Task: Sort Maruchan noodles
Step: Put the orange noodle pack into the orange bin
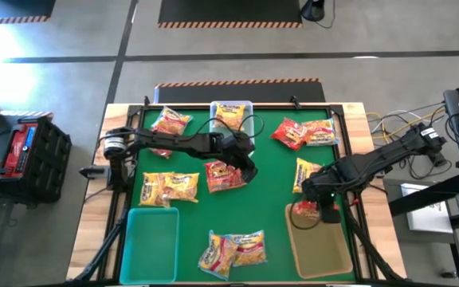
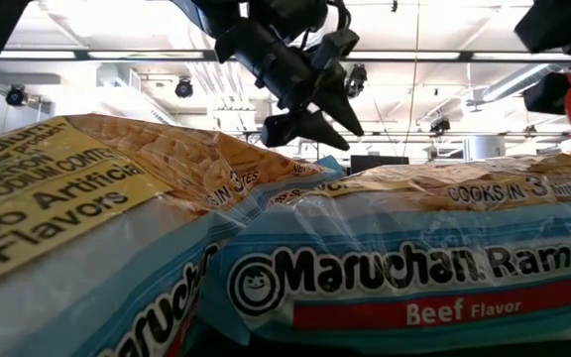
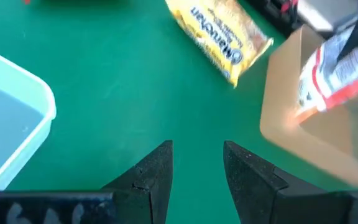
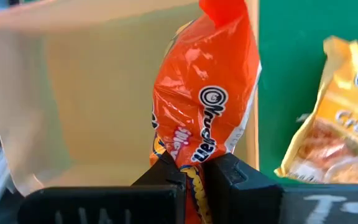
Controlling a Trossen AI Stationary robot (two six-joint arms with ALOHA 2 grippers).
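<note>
My right gripper (image 4: 194, 171) is clenched on a red noodle packet (image 4: 207, 87) hanging over the tan bin (image 1: 319, 247). I should lower before letting go. Left gripper (image 3: 196, 168) hovers parted, empty, mid-tabletop.

Landmark: the tan bin (image 1: 319, 247), at the table's front right in the high view.
Red packet (image 4: 207, 112): its lower end is hidden between the right gripper (image 4: 194, 177) fingers, which are clamped on it; its top runs off the right wrist view's edge. In the high view, over the bin's far end, the arm covers most of it.
Yellow packet (image 4: 340, 124) beside the bin: cut off at the edge, label only partly readable.
Low view: two blue-and-yellow packets (image 2: 404, 268) fill the front and hide the bin and table entirely.
Left gripper (image 2: 305, 104): its arm is cut off at the low view's top edge.
Front packets' print, high view: too small to read.
</note>
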